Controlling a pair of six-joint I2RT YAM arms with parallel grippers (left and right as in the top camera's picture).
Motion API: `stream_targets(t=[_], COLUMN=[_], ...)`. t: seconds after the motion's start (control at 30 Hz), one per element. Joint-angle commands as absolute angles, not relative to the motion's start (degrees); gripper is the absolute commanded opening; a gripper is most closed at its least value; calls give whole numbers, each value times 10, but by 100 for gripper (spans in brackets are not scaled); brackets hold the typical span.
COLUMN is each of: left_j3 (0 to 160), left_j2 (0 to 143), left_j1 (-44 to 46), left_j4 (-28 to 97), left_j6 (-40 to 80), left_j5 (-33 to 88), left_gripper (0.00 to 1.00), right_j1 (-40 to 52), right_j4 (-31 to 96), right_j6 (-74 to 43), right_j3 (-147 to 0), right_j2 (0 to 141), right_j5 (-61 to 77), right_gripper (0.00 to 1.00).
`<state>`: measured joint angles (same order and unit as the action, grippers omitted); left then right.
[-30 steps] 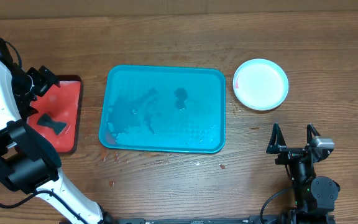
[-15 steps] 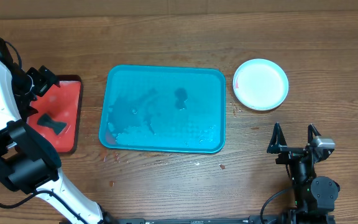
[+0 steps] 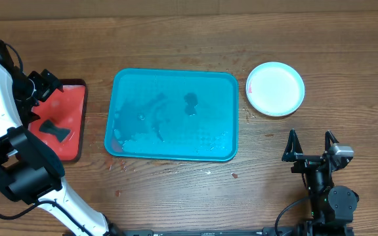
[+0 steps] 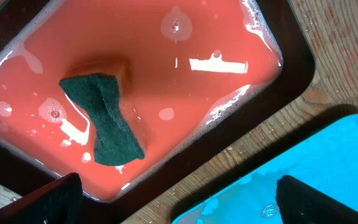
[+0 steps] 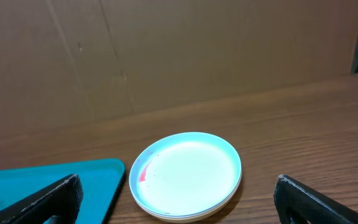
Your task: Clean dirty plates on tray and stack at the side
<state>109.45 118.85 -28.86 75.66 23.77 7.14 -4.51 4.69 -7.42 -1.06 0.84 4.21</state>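
The teal tray (image 3: 171, 115) lies mid-table, wet, with nothing on it; its corner shows in the left wrist view (image 4: 334, 168) and its edge in the right wrist view (image 5: 42, 183). The plates (image 3: 275, 88) sit stacked on the wood to the tray's right. The top plate is pale blue (image 5: 186, 175) with a red smear (image 5: 143, 174) at its left rim. My left gripper (image 3: 39, 85) hangs open over the red tray, empty (image 4: 179, 208). At the near right, my right gripper (image 3: 310, 145) stands open, pointing at the stack, well short of it (image 5: 178, 202).
A red tray (image 3: 67, 124) with a dark rim lies left of the teal tray. It holds soapy water (image 4: 166, 68) and a dark green sponge (image 4: 104, 118). Water drops dot the wood in front of the teal tray (image 3: 120, 167). A cardboard wall (image 5: 166, 50) stands behind the table.
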Motion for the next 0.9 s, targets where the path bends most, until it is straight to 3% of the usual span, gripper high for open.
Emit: stream_targets(t=[0.0,0.4,0.87], left_j3=[1100,1090,805], left_j2=[1181,1135,735], left_j1=[-285,-268,-52], left_j4=[758,757,570], left_j6=[229,215,-9], left_j5=[75,70,70], left_gripper=[100,100,100], right_j1=[-48,-48,-48], right_j4=[45,45,45], right_j6=[-70,-70,-70], right_j3=[-5,-5,-5], right_j2=[2,2,2], right_j5=[37,37,37], right_gripper=[100,100,100])
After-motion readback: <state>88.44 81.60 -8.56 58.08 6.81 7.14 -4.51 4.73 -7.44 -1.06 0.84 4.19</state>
